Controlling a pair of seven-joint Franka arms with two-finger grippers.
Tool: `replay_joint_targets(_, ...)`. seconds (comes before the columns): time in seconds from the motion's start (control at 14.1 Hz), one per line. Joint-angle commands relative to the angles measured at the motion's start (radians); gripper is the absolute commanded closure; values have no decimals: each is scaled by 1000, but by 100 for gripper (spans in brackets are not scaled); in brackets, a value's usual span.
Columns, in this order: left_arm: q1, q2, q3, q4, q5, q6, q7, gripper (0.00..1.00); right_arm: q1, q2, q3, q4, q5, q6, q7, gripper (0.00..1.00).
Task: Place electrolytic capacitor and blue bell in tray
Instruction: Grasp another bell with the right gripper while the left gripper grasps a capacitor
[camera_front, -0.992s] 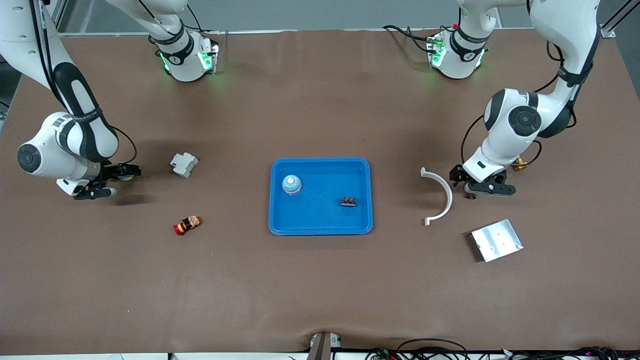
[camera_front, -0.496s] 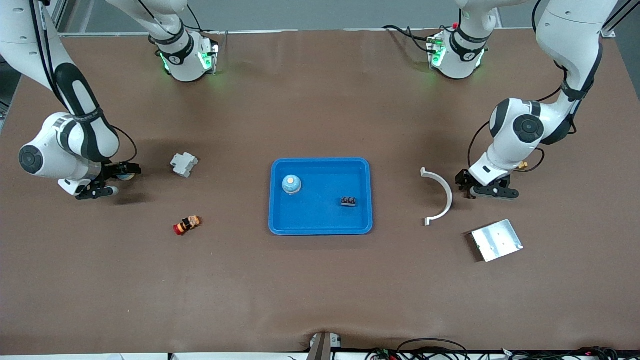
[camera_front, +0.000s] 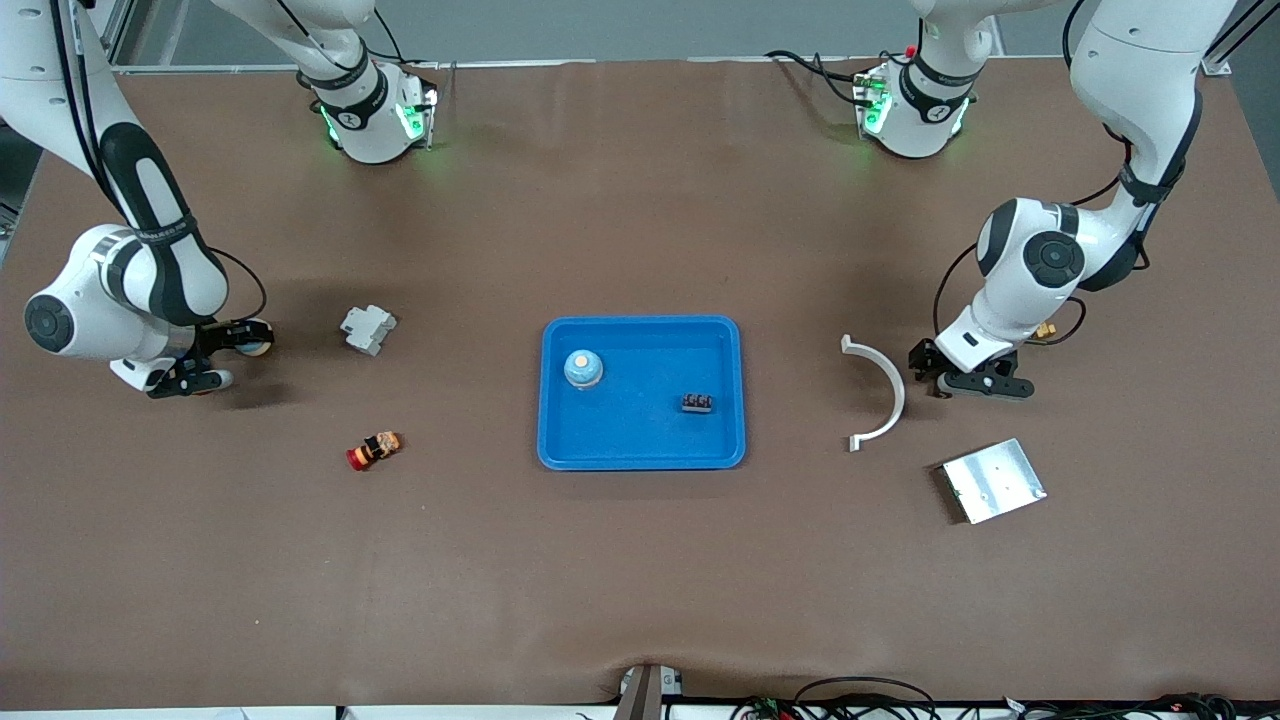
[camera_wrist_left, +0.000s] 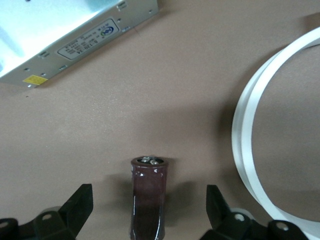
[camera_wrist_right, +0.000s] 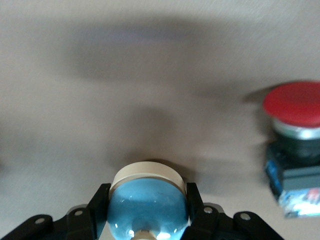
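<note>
Front view: the blue tray (camera_front: 640, 335) sits mid-table holding a round pale-blue part (camera_front: 583, 368) and a small black block (camera_front: 697, 403). The right gripper (camera_front: 190, 378) is low over the table at the right arm's end, its fingers too small to read here; the bell is mostly hidden behind it. The left gripper (camera_front: 968, 385) is low beside a white curved strip (camera_front: 880, 392), with a silver plate (camera_front: 993, 480) nearer the camera. The capacitor is hidden here.

Left wrist view: the dark capacitor (camera_wrist_left: 148, 197) lies on its side on the table between 2 spread fingers (camera_wrist_left: 76, 206), touching neither; its base is cut off.

Right wrist view: the fingers (camera_wrist_right: 98, 204) are clenched on the blue bell (camera_wrist_right: 148, 205). A red button (camera_wrist_right: 295, 145) lies nearby.
</note>
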Motion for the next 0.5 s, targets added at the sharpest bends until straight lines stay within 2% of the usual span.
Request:
replay_joint_targets(0.0,44,11,-7,-3,56,26,8,0,1,-5,5,117,1,-185,-5,82)
replay_joint_targets(0.21,67,14,-9,-2,105,26,8,0,23,-5,14,225,8,-306,0,88)
replay_joint_targets(0.28,69,13,-9,-3,105,27,0,4,41,-5,25,246,12,-326,21,88)
replay_joint_targets(0.43,70,13,-9,-3,105,27,-18,31,67,-11,80,275,32,-345,127,92)
